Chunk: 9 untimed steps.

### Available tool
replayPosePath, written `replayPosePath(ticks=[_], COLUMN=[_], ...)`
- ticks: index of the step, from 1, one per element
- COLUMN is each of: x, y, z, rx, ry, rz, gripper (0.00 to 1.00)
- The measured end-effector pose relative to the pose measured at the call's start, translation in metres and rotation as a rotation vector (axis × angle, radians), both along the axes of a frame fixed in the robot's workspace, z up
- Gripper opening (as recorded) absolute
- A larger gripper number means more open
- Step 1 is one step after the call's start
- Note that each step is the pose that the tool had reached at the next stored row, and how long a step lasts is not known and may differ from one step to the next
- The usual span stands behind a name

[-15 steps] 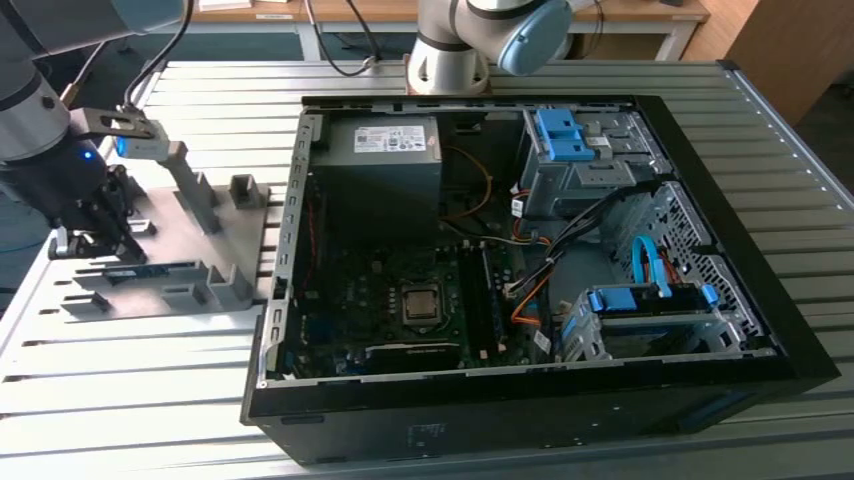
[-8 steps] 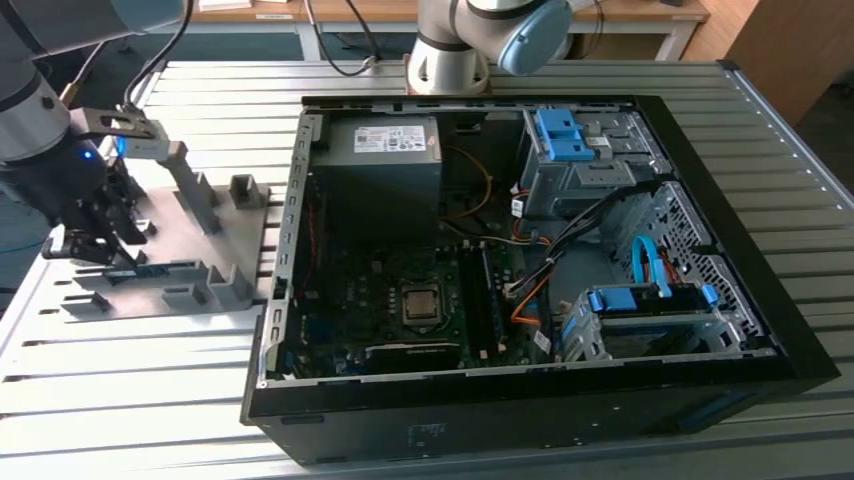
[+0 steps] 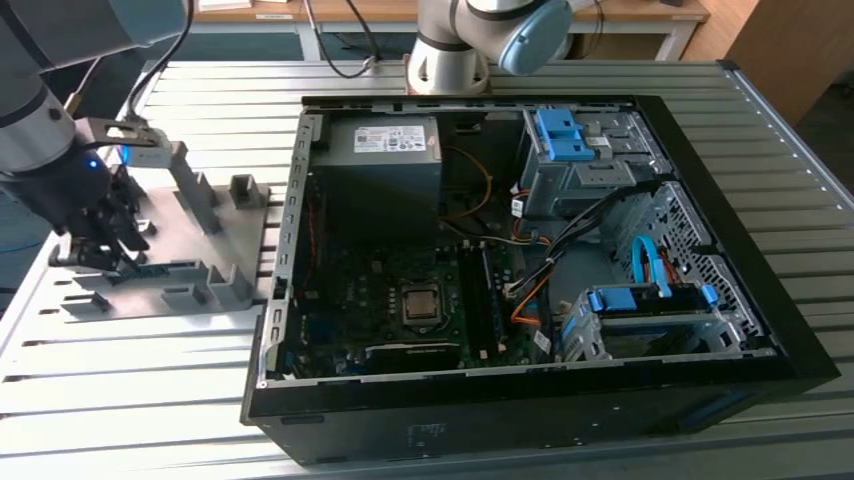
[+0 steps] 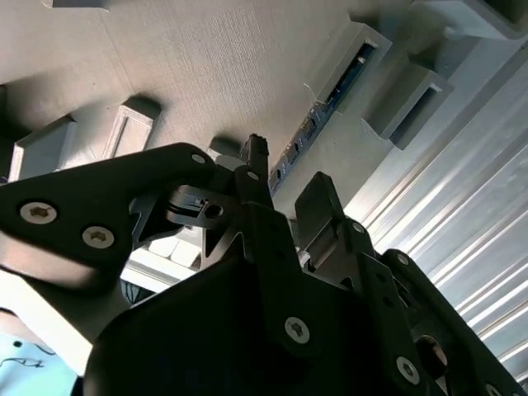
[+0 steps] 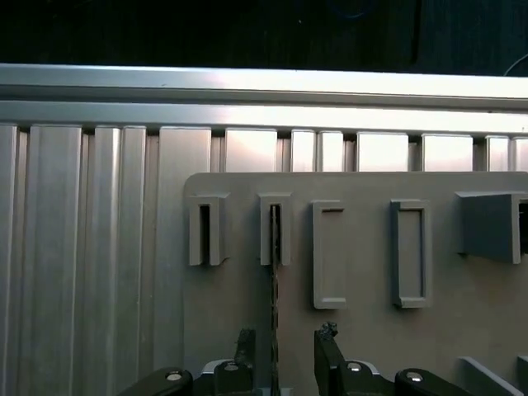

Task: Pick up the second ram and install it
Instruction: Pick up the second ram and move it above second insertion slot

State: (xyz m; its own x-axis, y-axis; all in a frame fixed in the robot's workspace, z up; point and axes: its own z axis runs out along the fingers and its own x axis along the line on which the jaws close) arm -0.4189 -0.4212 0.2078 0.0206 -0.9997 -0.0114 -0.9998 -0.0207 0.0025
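**End effector straddles the second ram on the fixture**

At the exterior view's left, the end effector (image 3: 114, 245) is held low over the grey fixture plate (image 3: 200, 292) on the slatted counter (image 3: 134, 365). In the first wrist view its fingers (image 5: 328, 351) are seen parted, one on each side of the second ram (image 5: 275, 289), with a gap on each side. Nothing is gripped. The ram is stood on edge in the plate's slotted blocks. Its long axis runs straight ahead between the fingers, so it is judged to lie square across the closing line. At about three o'clock from the plate, the open computer case (image 3: 534, 395) is set. A white label (image 3: 394, 138) is borne by its power supply, and no wording can be made out.
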Motion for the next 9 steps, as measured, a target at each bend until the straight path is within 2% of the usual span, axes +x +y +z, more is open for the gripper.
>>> replayPosePath(ticks=[6,9], x=[0.000,0.000], y=[-0.0044,-0.0049], z=[-0.0089,-0.0136], rx=[0.0002,0.0001], ry=[-0.0002,-0.0001], rz=[0.003,0.003], gripper=[0.41,0.41])
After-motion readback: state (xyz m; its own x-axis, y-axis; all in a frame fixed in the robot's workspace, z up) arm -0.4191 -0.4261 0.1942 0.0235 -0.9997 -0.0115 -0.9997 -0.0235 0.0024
